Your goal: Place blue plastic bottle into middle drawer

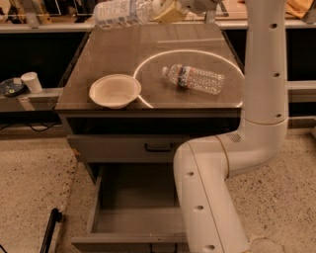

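Note:
My gripper [167, 11] is at the top edge of the view, high above the back of the cabinet top. It is shut on the blue plastic bottle [121, 11], which lies level with its white and pale-blue label pointing left. The middle drawer [106, 197] is pulled open at the bottom of the view. Its grey floor is bare and my arm [207, 197] covers its right part. The bottle is far above and behind the drawer.
A clear ribbed bottle [195, 79] lies on the cabinet top [148, 44] at the right, and a white bowl [115, 90] sits at the front left. The shut upper drawer [113, 147] has a black handle. A white cup [32, 81] stands on the left ledge. A black object [49, 230] lies on the floor.

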Robot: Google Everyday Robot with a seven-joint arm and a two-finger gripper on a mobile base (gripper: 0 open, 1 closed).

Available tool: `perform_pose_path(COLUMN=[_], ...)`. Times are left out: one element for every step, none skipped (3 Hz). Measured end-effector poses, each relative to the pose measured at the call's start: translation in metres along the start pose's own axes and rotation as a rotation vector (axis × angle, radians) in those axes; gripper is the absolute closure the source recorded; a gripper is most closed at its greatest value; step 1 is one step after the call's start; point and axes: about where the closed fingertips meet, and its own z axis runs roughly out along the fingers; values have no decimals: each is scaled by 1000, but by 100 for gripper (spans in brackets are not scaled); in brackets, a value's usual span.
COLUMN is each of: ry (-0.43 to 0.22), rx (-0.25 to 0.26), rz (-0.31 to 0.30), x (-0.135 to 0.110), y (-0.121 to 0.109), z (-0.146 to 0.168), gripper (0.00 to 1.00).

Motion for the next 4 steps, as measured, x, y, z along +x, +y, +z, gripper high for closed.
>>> perform_pose_path(ry=[-11, -11, -17, -32], rx=[47, 47, 6, -48], rz=[-8, -8, -86, -231], x=[15, 15, 8, -6], y=[0, 0, 10, 35], z=[-63, -63, -63, -76], gripper=[100, 100, 100, 100])
